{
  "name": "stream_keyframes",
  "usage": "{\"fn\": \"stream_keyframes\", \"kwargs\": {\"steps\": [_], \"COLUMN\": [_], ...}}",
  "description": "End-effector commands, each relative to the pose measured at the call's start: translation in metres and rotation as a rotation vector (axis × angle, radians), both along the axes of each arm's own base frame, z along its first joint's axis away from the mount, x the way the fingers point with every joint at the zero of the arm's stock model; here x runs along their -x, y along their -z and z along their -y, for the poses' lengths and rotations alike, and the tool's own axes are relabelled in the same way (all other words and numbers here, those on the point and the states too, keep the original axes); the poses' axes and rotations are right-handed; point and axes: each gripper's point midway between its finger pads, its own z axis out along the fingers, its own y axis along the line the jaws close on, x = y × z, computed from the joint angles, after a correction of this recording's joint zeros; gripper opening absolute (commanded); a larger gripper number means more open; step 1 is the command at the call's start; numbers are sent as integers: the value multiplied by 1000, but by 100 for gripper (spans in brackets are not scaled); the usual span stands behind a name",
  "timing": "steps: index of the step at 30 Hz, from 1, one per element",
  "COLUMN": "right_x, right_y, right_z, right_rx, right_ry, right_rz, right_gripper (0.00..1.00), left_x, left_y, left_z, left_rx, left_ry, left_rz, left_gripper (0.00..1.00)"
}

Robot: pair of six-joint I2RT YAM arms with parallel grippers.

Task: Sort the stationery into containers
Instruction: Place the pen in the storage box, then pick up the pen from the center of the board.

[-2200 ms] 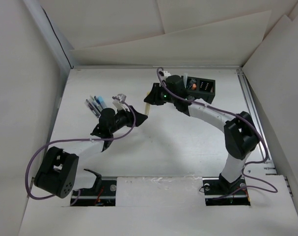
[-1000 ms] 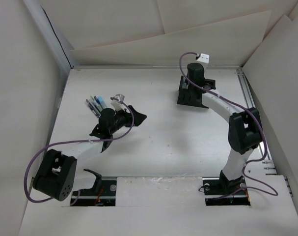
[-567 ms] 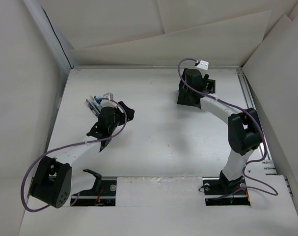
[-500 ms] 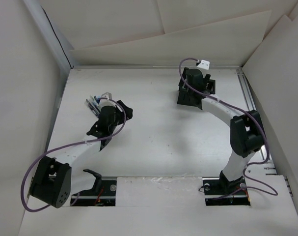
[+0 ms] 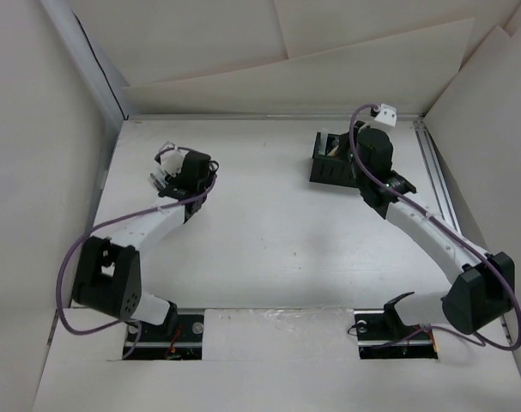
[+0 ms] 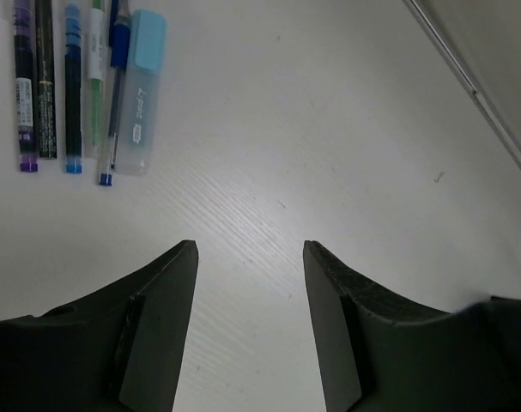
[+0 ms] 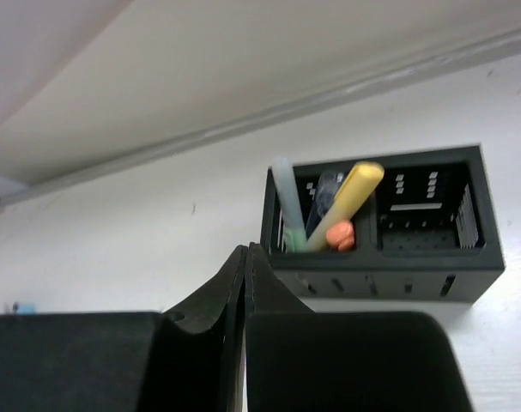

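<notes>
Several pens (image 6: 73, 86) and a clear tube with a light blue cap (image 6: 140, 94) lie side by side on the white table, at the upper left of the left wrist view. My left gripper (image 6: 249, 249) is open and empty, just short of them; in the top view it (image 5: 184, 168) covers most of the pens (image 5: 156, 181). The black two-compartment organizer (image 7: 384, 275) holds a yellow marker (image 7: 346, 202), a pale green pen (image 7: 287, 202), a dark pen and an orange piece in its left compartment. My right gripper (image 7: 245, 251) is shut and empty, just in front of the organizer (image 5: 325, 172).
White walls enclose the table on the left, back and right. A metal rail (image 5: 432, 184) runs along the right edge. The organizer stands near the back wall. Purple cables trail along both arms.
My right gripper put the yellowish marker in the organizer, then drew back to the right of it. My left arm swung left and back over the row of pens.
</notes>
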Motion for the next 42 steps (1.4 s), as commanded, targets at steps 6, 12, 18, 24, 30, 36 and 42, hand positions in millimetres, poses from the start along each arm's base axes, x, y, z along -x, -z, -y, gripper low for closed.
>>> {"fn": "stream_keyframes", "kwargs": {"steps": [6,12,18,24,30,36,42], "right_x": [29,24,22,25,25,27,27], "right_y": [18,21,25,22,22,18,18], "right_z": [-29,-13,-5,-9,-9,-8,-9], "right_rx": [1,-11,-21,-27,-27,-29,-38], "right_ry": [-214,-230,-247,-272,-272,-272,-270], "right_rz": [-50,-58,-70,-63,-63,-54,-55], "right_gripper": [0,0,1,2,2,2,4], "left_x": [-40,-56,-62,-64,-63,-64,-66], "left_y": [26,42,74,77,79,88,92], "left_z": [-45,-68,-73,-77,-79,-78,-78], "left_rx": [25,-32,-83,-88,-94,-104,-111], "left_ry": [-213,-235,-240,-243,-249,-249,-243], "left_rz": [-183,-225,-340,-343,-341,-376,-379], "left_gripper": [46,43,39,37,37,36,36]}}
